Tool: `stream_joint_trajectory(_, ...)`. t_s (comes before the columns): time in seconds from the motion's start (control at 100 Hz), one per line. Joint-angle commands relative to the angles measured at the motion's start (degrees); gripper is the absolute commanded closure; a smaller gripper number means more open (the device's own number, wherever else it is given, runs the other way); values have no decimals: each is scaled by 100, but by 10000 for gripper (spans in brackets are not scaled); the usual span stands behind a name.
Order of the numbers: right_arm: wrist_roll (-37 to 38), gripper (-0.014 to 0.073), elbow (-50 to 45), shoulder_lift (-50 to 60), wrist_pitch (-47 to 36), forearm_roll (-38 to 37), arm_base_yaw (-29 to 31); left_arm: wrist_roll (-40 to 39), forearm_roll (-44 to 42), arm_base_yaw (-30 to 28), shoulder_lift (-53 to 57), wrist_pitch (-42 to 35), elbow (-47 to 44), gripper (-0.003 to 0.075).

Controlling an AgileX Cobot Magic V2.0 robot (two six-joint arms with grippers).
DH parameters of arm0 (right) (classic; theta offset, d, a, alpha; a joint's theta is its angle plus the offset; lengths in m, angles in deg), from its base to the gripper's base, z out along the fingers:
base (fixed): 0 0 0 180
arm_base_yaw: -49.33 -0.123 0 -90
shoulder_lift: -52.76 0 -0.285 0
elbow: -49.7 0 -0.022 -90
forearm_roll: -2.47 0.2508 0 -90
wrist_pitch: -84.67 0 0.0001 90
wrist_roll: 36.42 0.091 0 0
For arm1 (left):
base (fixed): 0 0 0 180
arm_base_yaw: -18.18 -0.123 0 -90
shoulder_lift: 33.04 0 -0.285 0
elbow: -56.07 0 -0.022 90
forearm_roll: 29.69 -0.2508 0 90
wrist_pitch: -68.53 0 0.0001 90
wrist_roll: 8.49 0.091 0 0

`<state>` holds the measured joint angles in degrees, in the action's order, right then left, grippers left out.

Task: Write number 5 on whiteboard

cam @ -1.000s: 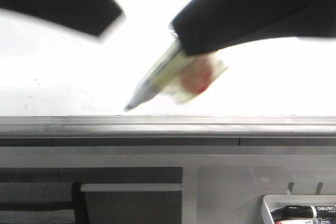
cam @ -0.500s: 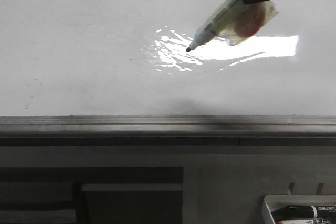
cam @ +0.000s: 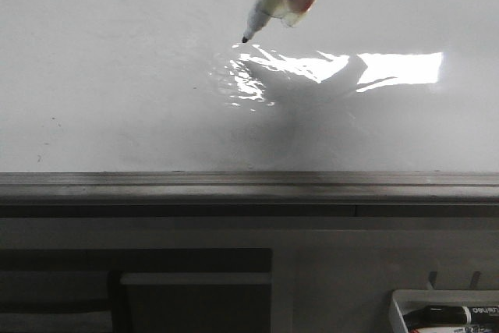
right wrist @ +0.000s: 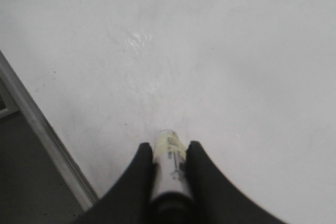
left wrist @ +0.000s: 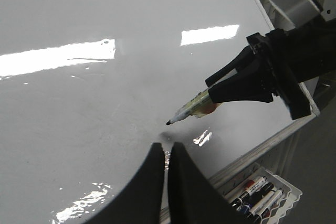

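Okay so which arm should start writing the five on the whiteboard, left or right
Right. The right gripper already holds the marker, tip down close to the blank whiteboard. The left gripper is shut and holds nothing.

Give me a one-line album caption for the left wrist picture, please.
Right gripper holds a marker tip-down over the blank whiteboard.

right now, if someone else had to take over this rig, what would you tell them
Right gripper: shut on the marker, cap off, tip angled at the whiteboard; contact with the surface cannot be told.
Left gripper: shut, empty, held back from the board.
Spare markers sit in the tray below the rail.
Done: marker gripped and brought over the board.
Left: no number 5 is visible yet, so the whole digit remains to be drawn.
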<state>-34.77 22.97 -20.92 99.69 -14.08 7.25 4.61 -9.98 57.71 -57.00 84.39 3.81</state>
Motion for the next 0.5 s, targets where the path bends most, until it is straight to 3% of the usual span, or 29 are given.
stream_joint_trajectory(0.0, -33, 635, 249, 67, -405, -135, 62, -69, 167, -11, -58, -447, 163, 741)
stream_joint_trajectory(0.49, 7, 635, 286, -163, -225, -391, 173, -69, 216, -11, -58, -447, 163, 741)
